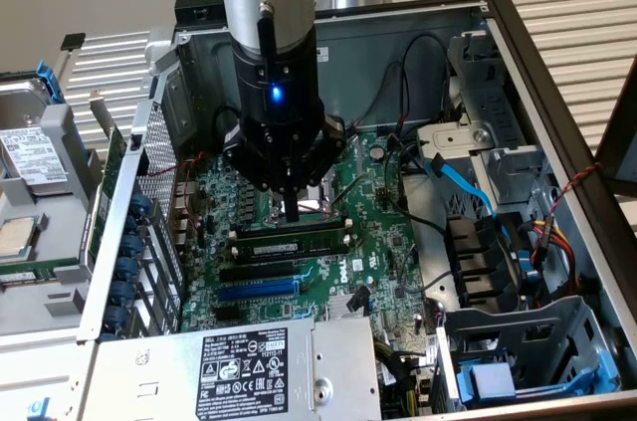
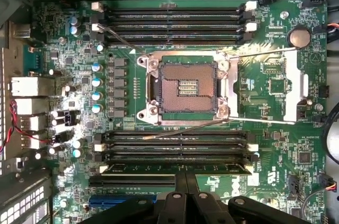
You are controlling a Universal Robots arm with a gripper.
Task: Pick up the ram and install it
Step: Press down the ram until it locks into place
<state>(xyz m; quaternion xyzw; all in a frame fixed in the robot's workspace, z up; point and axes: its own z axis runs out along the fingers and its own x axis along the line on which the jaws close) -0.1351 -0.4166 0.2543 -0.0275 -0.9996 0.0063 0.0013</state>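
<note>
Already the ram (image 1: pixel 291 239) lies along one of the black memory slots (image 2: pixel 175 149) just below the open processor socket (image 2: pixel 183 87), a dark stick with a green edge seated lengthwise between the slot's white end clips; in the wrist view it shows as the strip (image 2: pixel 175 169) directly under the fingertips. The pincer (image 1: pixel 290 210) stands straight above its middle with the jaws brought fully together, gripping nothing, the closed tips touching or just above the stick's top edge; which of the two I cannot tell. Judging by that pose, the step in hand is pressing the module home. To do that well the push should go straight down along the slot's walls, centred or shared evenly between the two ends, with the stick kept upright so that it does not rock and lift one end, until both clips close over the notches. Whether they have latched cannot be read here. Around this, the open computer case (image 1: pixel 557 73) holds the green motherboard (image 1: pixel 388 242), a second bank of empty slots (image 2: pixel 172 23) above the socket, a blue expansion slot (image 1: pixel 257 291), a silver power supply (image 1: pixel 249 366) and blue cables (image 1: pixel 468 182) beside the drive cage.
</note>
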